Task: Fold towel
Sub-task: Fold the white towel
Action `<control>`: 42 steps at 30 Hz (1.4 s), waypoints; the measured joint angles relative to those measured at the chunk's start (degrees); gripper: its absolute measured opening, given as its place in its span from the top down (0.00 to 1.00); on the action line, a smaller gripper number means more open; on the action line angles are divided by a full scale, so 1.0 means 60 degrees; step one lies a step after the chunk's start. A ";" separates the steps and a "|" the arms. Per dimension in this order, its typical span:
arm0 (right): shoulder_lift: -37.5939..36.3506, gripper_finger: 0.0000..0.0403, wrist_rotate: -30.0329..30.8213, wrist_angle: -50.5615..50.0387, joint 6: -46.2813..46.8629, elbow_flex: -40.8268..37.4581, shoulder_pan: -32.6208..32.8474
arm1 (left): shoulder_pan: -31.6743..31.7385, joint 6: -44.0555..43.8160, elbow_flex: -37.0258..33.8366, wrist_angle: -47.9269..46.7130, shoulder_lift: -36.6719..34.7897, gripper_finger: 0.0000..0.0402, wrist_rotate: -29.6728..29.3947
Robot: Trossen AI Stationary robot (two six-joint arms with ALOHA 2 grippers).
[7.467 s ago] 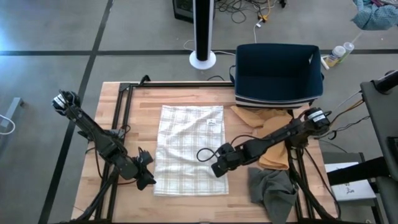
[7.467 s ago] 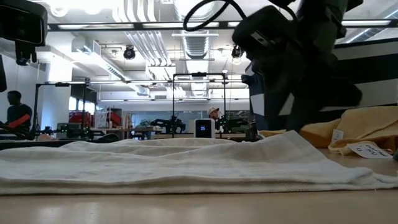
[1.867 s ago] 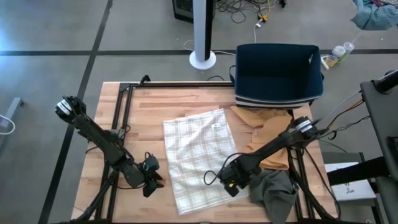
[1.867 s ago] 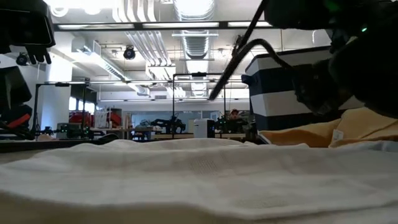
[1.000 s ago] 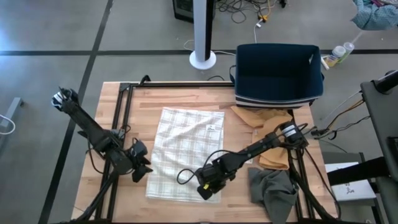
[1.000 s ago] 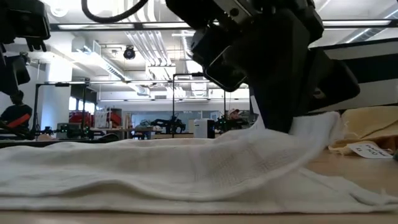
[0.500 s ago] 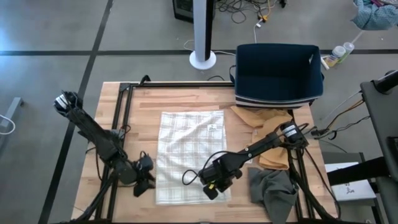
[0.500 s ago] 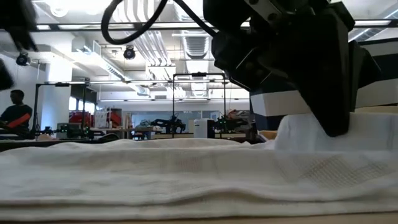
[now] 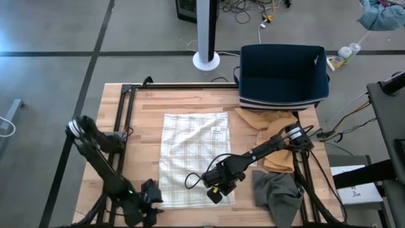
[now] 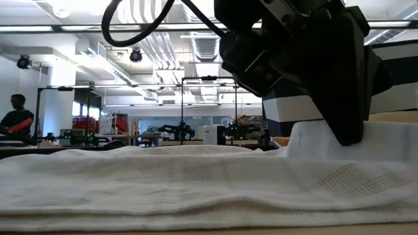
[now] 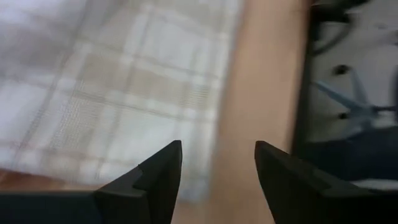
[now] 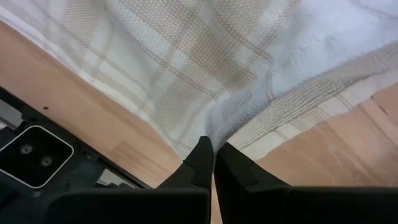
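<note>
A white plaid towel (image 9: 193,149) lies spread flat on the wooden table, its long sides running near to far. My right gripper (image 9: 214,194) is at the towel's near right corner and is shut on it; the low view shows it as the large dark shape (image 10: 349,134) over a raised hump of cloth. My left gripper (image 9: 153,197) stands open just above the towel's near left corner. In the left wrist view its gripper (image 11: 217,152) has its fingers over the towel's (image 11: 112,81) edge and bare wood, touching nothing. My right gripper pinches the towel's near right corner (image 12: 214,134) between its two shut fingers, slanting down from the table's right side. The cloth bunches into a small peak (image 10: 320,140) at the fingertips, lifted a little off the wood. The remainder of the towel lies flat.
A navy bin (image 9: 283,73) stands at the far right. A tan cloth (image 9: 272,136) and a grey cloth (image 9: 275,193) lie right of the towel. A black frame rail (image 9: 123,117) runs along the table's left side. A person (image 10: 16,121) shows far off in the room.
My left gripper has swung from beside the towel's left edge toward the table's near edge and sunk, ending at the towel's near left corner. My right gripper drew the near right corner slightly toward the table's right edge, squaring the towel's near part, then kept still.
</note>
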 joint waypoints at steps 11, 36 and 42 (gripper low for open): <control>0.0000 1.00 0.0685 0.0605 0.0411 -0.0003 0.0156 | 0.0245 0.0440 -0.1146 -0.1518 -0.0416 0.60 0.1466; 0.0243 1.00 0.1879 0.1498 0.1133 -0.0015 0.0518 | 0.0297 0.0088 -0.2547 -0.1462 -0.2826 0.62 0.0866; 0.0458 0.97 0.1873 0.1482 0.1172 -0.0022 0.0772 | 0.0307 -0.0324 -0.2522 -0.1323 -0.2014 0.62 0.0949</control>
